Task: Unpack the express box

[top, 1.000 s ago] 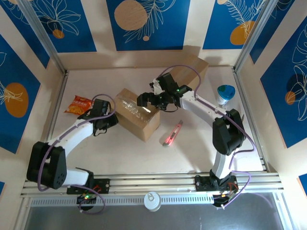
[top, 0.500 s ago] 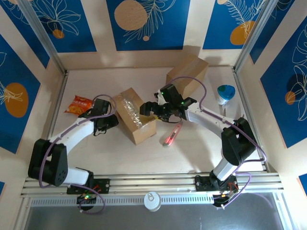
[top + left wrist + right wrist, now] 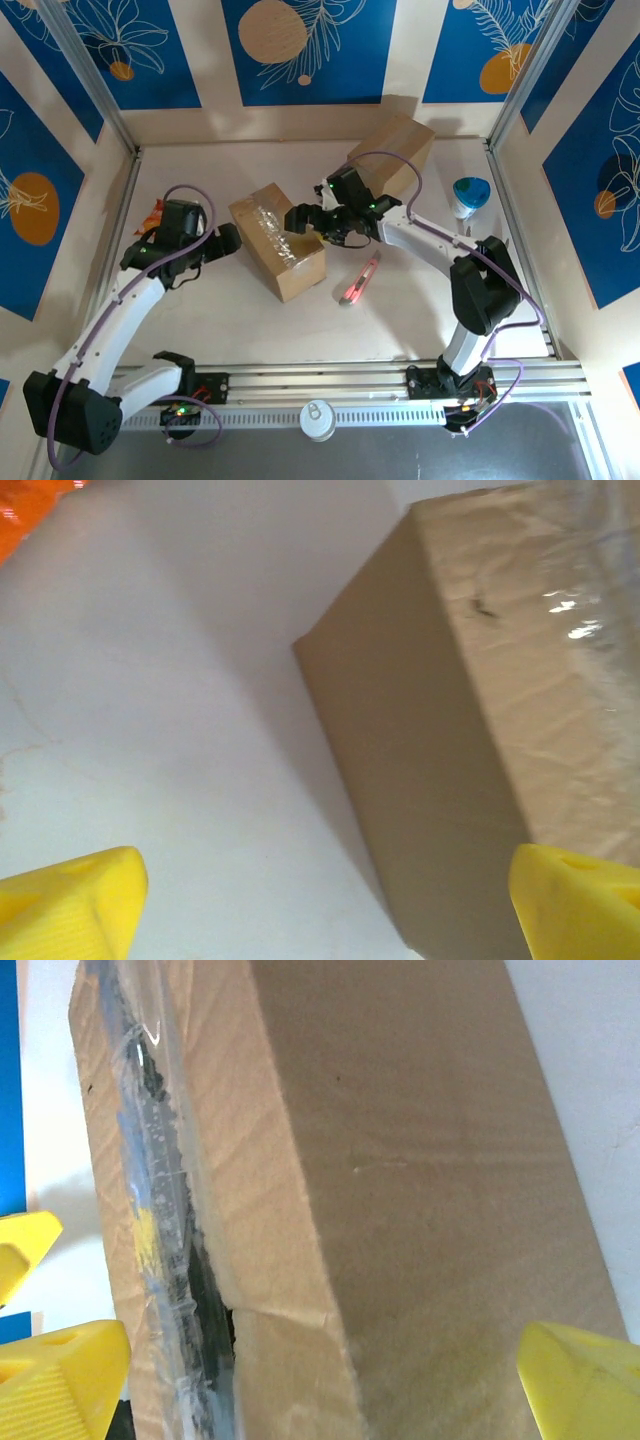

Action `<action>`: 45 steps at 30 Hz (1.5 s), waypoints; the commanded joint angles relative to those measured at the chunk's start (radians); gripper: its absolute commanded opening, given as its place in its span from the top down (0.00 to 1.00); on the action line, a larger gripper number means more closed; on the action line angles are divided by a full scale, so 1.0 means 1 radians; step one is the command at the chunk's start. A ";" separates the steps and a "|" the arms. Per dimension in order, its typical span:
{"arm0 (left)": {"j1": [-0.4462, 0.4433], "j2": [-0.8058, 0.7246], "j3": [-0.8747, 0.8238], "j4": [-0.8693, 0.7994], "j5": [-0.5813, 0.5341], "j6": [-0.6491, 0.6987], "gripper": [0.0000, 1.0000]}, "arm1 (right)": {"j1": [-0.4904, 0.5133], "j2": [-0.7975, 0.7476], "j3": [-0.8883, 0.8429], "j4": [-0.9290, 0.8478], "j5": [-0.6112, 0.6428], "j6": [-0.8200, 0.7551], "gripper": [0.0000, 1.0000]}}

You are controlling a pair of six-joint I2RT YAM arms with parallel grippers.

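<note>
The taped brown express box (image 3: 278, 241) lies mid-table, its clear tape running along the top. My left gripper (image 3: 224, 244) is open at the box's left side. In the left wrist view its yellow fingertips (image 3: 70, 902) are spread wide, with the box (image 3: 470, 720) near the right one. My right gripper (image 3: 304, 217) is open at the box's right upper edge. In the right wrist view the box (image 3: 420, 1190) lies between the spread fingertips (image 3: 62, 1372), and the tape seam (image 3: 195, 1300) is slit, showing a dark gap.
A red box cutter (image 3: 361, 279) lies right of the box. A second cardboard box (image 3: 392, 148) stands at the back. An orange snack bag (image 3: 153, 209) peeks out behind the left arm. A blue-and-white bowl (image 3: 471, 194) sits far right, and a can (image 3: 318, 419) on the front rail.
The box has been turned and shifted slightly left. My left arm has swung back to the left with its gripper still by the box. My right gripper has shifted a little along the box's top edge.
</note>
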 commanded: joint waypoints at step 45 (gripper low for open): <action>-0.022 0.296 0.127 0.056 0.119 0.014 0.01 | 0.035 0.039 -0.035 0.010 -0.028 -0.002 0.12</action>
